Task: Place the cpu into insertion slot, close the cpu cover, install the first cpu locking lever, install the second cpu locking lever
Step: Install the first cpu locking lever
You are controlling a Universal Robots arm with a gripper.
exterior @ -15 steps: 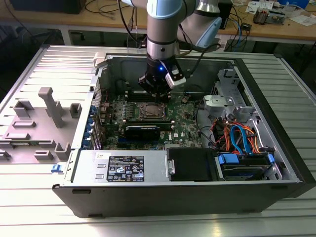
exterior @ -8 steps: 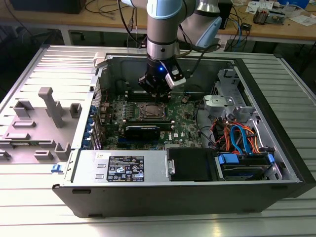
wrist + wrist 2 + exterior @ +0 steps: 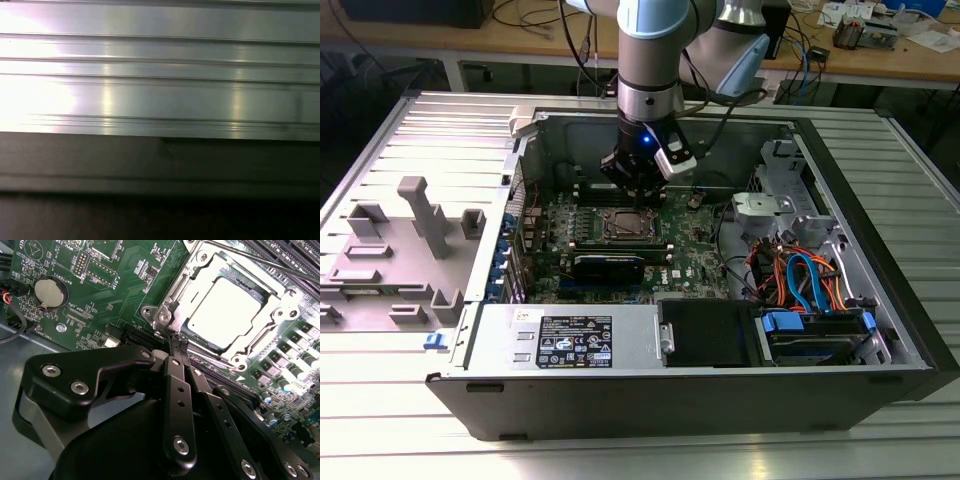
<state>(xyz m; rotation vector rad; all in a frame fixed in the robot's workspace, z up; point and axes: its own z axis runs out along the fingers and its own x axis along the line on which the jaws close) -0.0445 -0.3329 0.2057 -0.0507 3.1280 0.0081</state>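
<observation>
I've got the gripper (image 3: 178, 342) pinched closed, empty, tips at the cpu cover (image 3: 280, 305) corner, 7 o'clock of the cpu (image 3: 226, 311) seated in the insertion slot (image 3: 629, 225). Lever step: I'd press slowly, steadily.

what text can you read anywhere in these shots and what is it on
Black label on the power supply, exterior view: print too small to read.
Motherboard, second wrist view: white lettering beside the coin cell, reading 'BATTERY'.
Nothing else can be quoted with confidence.
</observation>
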